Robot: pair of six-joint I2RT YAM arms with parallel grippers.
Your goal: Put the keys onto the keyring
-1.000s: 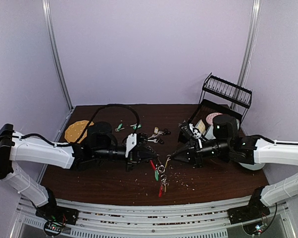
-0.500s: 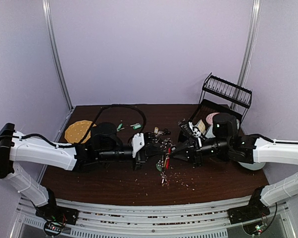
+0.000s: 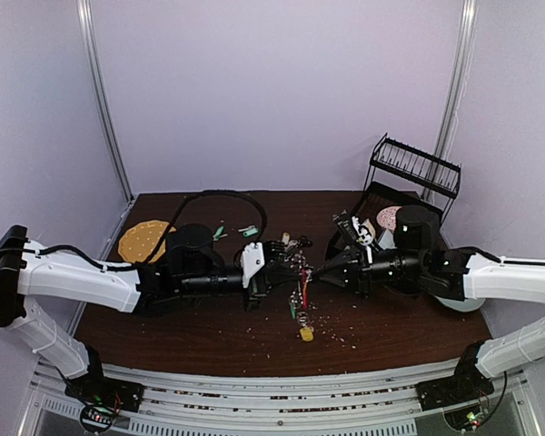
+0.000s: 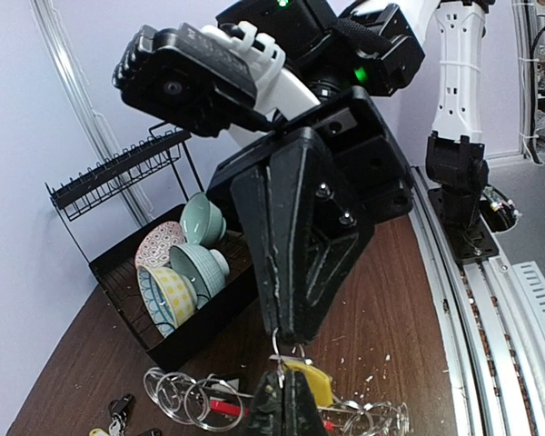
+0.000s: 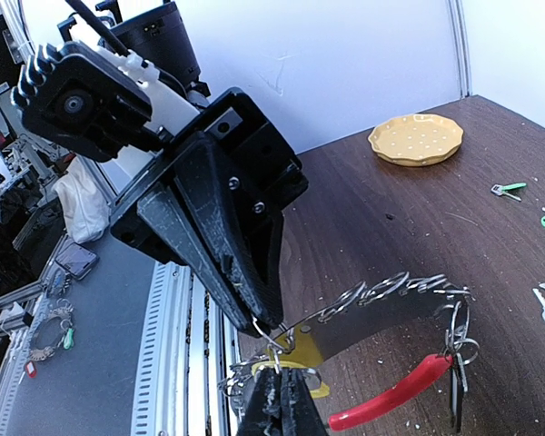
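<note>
My left gripper (image 3: 294, 270) and right gripper (image 3: 316, 272) meet tip to tip above the middle of the table. Both are shut on a small silver wire ring (image 4: 287, 350) at the end of the keyring (image 3: 302, 292). In the right wrist view the silver chain (image 5: 391, 286) and red arc (image 5: 391, 395) hang off that ring (image 5: 274, 341). A yellow tag (image 5: 341, 327) sits just behind it. Below the tips dangle a green-tagged key (image 3: 292, 310) and a yellow tag (image 3: 306, 333). Loose keys (image 3: 286, 242) and green-tagged ones (image 3: 220, 232) lie on the table behind.
A black dish rack (image 3: 409, 177) with bowls (image 4: 177, 282) stands at the back right. A yellow plate (image 3: 141, 239) lies at the back left. Crumbs are scattered over the wood under the grippers. Metal rails (image 3: 272, 395) run along the near edge.
The bunch hung a second ago and still hangs between the two tips. My left gripper has moved right to meet the right gripper.
</note>
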